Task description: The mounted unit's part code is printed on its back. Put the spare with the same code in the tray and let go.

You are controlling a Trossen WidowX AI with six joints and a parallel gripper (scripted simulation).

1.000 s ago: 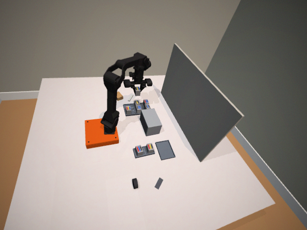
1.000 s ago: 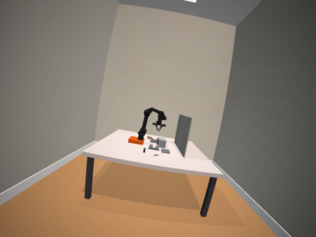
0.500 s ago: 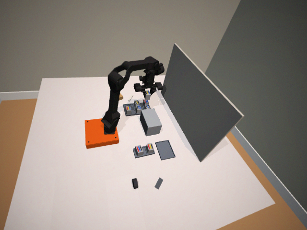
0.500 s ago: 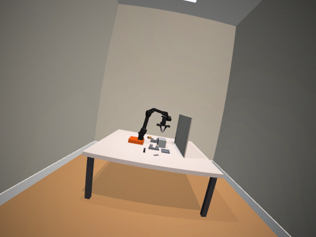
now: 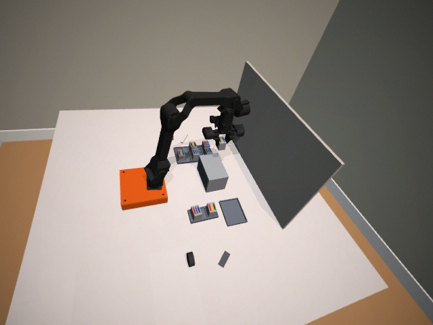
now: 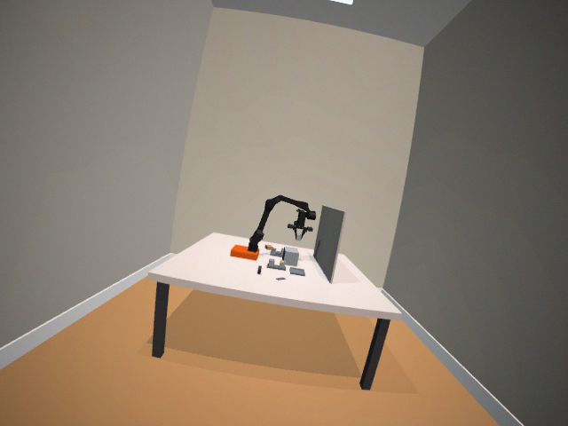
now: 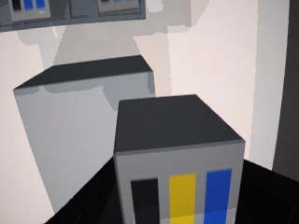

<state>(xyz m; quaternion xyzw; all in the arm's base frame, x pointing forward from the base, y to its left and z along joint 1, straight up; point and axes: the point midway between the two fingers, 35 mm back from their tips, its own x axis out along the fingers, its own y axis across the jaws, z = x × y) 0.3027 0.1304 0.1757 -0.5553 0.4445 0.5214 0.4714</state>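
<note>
Two holders are sitting on the white surface (image 5: 87,244). The far rack (image 5: 184,157), toward the far edge, is carrying five small grey spare blocks with coloured stripe labels; in the wrist view two of them are showing black and blue bars. The near rack (image 5: 202,214) is holding two blocks, one (image 5: 195,212) with red and blue stripes, one (image 5: 211,208) with red and yellow. Just beside it on the right, the flat grey tray (image 5: 233,211) with a low raised rim is lying with nothing in it.

Between the racks the mounted unit (image 5: 212,172) is standing as a plain matte grey box, larger than the spares. A tall dark flat panel (image 5: 279,154) is standing upright along the right side of the surface. The arm is rising from an orange square base (image 5: 141,189). Near the front edge a short black cylinder (image 5: 190,258) and a thin grey slab (image 5: 223,258) are lying apart.

The pincer (image 5: 222,137) is pinching one spare (image 7: 177,175) and holding it in the air above the surface, beyond the mounted unit and close to the panel. This spare is a grey cube with a dark top face; its front label is showing three vertical bars: black, yellow, blue. Black fingers are pressing on both its sides.
</note>
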